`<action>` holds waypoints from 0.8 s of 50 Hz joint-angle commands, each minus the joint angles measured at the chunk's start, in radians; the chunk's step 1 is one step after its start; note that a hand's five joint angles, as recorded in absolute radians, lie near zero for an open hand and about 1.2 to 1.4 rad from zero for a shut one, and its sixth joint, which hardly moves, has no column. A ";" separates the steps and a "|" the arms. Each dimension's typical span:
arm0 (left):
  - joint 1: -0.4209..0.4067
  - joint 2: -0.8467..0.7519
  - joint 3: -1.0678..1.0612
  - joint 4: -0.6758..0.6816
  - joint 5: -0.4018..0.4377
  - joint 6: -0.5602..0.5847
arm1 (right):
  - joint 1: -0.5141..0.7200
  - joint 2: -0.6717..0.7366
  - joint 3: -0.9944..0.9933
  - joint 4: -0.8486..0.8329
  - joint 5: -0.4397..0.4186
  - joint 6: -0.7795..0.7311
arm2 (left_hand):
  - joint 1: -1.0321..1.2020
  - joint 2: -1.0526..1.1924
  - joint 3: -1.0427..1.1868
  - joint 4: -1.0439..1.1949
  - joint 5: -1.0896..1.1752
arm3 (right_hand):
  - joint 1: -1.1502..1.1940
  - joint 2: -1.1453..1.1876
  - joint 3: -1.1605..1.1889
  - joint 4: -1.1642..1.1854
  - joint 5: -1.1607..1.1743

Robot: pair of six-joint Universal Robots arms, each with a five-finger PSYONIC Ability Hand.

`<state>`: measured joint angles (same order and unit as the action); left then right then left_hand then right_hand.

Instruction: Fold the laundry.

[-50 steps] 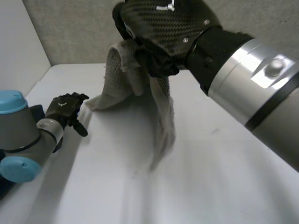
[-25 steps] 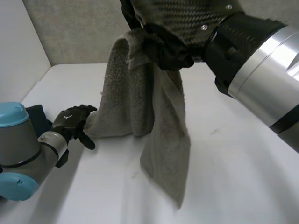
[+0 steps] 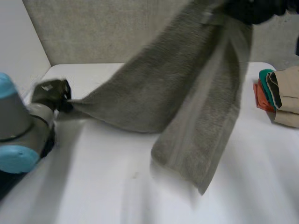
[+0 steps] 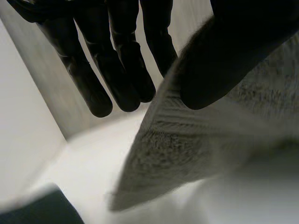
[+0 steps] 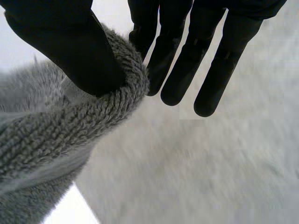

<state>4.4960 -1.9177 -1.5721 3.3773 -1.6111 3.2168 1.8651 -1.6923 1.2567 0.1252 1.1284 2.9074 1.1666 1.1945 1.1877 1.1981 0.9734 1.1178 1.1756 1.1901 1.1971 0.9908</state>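
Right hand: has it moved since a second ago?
Yes. Against the far edge of the table in the head view, the right hand has gone up and toward the folded stack, stretching the towel away from the left hand.

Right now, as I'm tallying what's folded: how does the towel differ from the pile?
The towel is unfolded, stretched in the air between the left hand and right hand; the pile lies folded on the table. The towel is one grey piece; the pile stacks tan, teal and orange pieces. Both are cloth.
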 commanded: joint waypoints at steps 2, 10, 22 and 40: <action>0.080 0.351 -0.080 -0.035 0.221 0.050 | -0.167 0.238 -0.042 0.147 -0.020 -0.227 | 0.230 0.202 0.209 0.198 0.248 | 0.278 0.221 0.206 0.199 0.231; 0.063 0.150 0.077 -0.144 0.227 0.204 | -0.098 0.500 -0.126 0.139 0.083 -0.335 | 0.230 0.202 0.209 0.198 0.248 | 0.278 0.221 0.206 0.199 0.231; 0.002 -0.110 0.625 0.161 0.068 0.209 | -0.041 0.661 -0.336 -0.648 0.350 -0.162 | 0.230 0.202 0.209 0.198 0.248 | 0.278 0.221 0.206 0.199 0.231; 0.020 0.029 0.216 0.155 0.036 0.140 | -0.145 0.611 -0.102 -0.626 -0.016 -0.102 | 0.230 0.202 0.209 0.198 0.248 | 0.278 0.221 0.206 0.199 0.231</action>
<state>4.5045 -1.9494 -1.0785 3.6221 -1.5880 3.3496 1.7830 -1.0885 1.0489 -0.6613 1.3020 2.8482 1.1666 1.1981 1.1929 1.1995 0.9734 1.1178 1.1787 1.1913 1.1998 1.0157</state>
